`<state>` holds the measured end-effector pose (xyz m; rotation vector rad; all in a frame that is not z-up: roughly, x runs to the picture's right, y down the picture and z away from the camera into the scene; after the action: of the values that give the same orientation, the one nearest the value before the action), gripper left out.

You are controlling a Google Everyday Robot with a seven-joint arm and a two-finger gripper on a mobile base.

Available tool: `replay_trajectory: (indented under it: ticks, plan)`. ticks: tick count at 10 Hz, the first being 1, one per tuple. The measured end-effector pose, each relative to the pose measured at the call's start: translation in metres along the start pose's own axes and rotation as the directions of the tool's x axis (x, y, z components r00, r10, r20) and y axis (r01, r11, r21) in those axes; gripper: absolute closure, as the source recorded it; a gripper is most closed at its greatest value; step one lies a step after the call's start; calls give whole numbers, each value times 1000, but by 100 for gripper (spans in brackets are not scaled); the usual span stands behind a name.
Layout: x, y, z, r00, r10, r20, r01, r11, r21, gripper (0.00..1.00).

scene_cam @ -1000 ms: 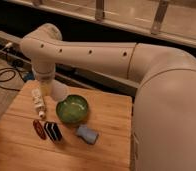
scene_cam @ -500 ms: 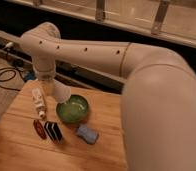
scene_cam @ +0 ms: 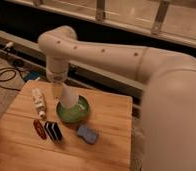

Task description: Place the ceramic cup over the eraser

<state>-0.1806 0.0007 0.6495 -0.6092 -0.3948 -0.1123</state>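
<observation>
Camera view: the robot's white arm [scene_cam: 106, 55] sweeps in from the right, bends above the wooden desk [scene_cam: 108, 125] and drops toward its back edge. There the end effector [scene_cam: 58, 91] sits closed well above the green bowl [scene_cam: 82, 116]. It appears to grip the upper end of the cup [scene_cam: 68, 98], though the contact itself is hard to make out. The white cup leans over the bowl's back-left part, and whether its lower end touches the bowl cannot be told. The eraser [scene_cam: 53, 131], black with white diagonal stripes, lies flat on the desk nearer the front, left of and below the bowl and well clear of the cup. A small red-and-dark object [scene_cam: 39, 129] lies just beside the eraser on its left. A labelled white tube [scene_cam: 38, 102] lies left of the bowl, and a blue-grey pad [scene_cam: 86, 133] rests at the front, just right of the eraser. Dark cables [scene_cam: 6, 76] loop on the floor beyond the desk's left corner.
</observation>
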Motion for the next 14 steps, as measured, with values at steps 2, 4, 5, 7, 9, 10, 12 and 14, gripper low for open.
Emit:
replay_trajectory:
  ticks: [2,4,5,7,9,10,12,14]
  plan:
    - [6,7,-13,986,6,165,-15,998,59,100]
    - [2,16,-19,960,0,282,-23,997,76,100]
    - [-2,19,-19,961,-6,278,-15,997,74,100]
    - [-15,25,-18,971,-16,238,-1,998,70,100]
    - [-11,25,-19,972,-11,235,-6,997,71,100]
    - [-12,25,-19,972,-11,235,-5,998,70,100]
    - [-13,27,-18,972,-5,235,-10,998,63,100]
    - [-19,38,-14,973,10,233,-22,999,50,100]
